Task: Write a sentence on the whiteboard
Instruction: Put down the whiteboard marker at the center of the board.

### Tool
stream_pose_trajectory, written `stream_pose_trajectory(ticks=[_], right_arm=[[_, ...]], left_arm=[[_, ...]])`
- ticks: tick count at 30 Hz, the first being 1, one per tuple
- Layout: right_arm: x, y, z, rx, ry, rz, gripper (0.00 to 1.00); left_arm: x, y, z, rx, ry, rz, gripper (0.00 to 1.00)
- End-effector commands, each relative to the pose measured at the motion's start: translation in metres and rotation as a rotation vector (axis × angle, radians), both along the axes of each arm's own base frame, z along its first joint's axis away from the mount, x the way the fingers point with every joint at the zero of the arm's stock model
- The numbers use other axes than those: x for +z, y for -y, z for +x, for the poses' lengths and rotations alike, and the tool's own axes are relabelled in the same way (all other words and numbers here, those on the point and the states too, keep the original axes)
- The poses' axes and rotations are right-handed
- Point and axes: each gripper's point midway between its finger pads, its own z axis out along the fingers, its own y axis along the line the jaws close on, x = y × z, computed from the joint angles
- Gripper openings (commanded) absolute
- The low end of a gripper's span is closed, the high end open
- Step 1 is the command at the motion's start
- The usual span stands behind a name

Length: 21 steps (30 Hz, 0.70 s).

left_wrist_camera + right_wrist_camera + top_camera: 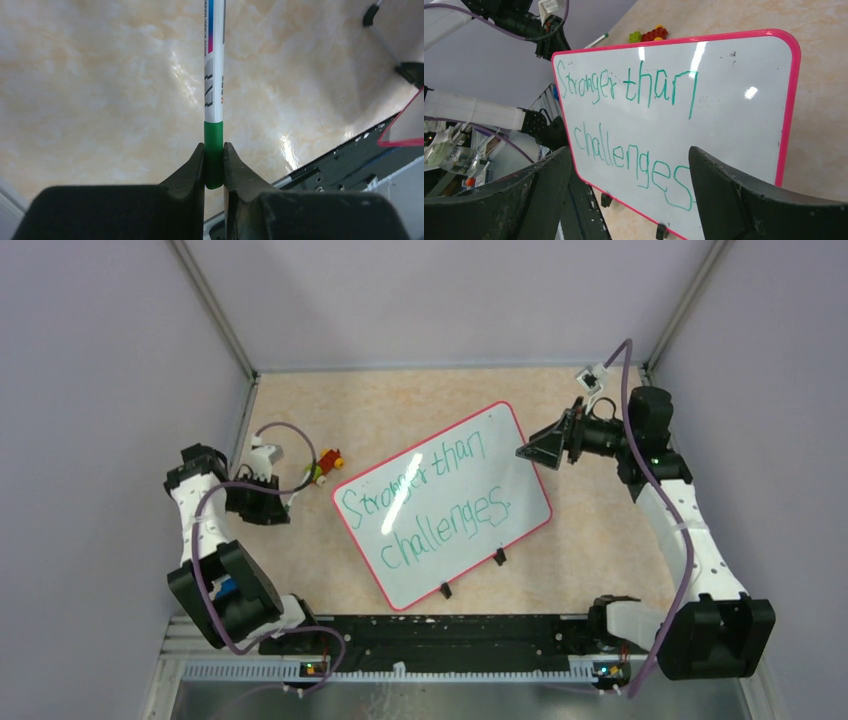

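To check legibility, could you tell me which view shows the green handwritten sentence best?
Right wrist: the green handwritten sentence fills it in large, clear letters. Top external shows it whole but small, with glare. Left wrist catches only a corner of the pink-rimmed white board.

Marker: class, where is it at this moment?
In the left wrist view, the marker is clamped in the left gripper, over the table left of the whiteboard.
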Motion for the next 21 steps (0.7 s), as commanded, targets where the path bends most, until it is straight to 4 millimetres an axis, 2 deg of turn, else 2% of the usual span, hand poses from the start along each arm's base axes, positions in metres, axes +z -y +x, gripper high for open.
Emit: stream_pose_trajectory(ticks=[1, 8, 16, 21], right_arm=[[0.003, 0.006, -0.002, -0.01, 0.072, -0.026, 0.84], [-0.002, 0.005, -0.005, 0.002, 0.061, -0.021, 0.84], [-0.007, 0.006, -0.004, 0.002, 0.054, -0.029, 0.84], [-0.008, 0.006, -0.003, 0.003, 0.052, -0.034, 0.84]], left_arm=[[-0.024, -0.002, -0.019, -0.051, -0.02, 0.057, 0.04], [-0.07, -0.006, -0.028, -0.027, -0.104, 0.062, 0.05], [-0.1, -0.009, -0.036, -0.009, -0.151, 0.085, 0.13], [-0.11, -0.01, -0.039, -0.002, -0.171, 0.086, 0.19]])
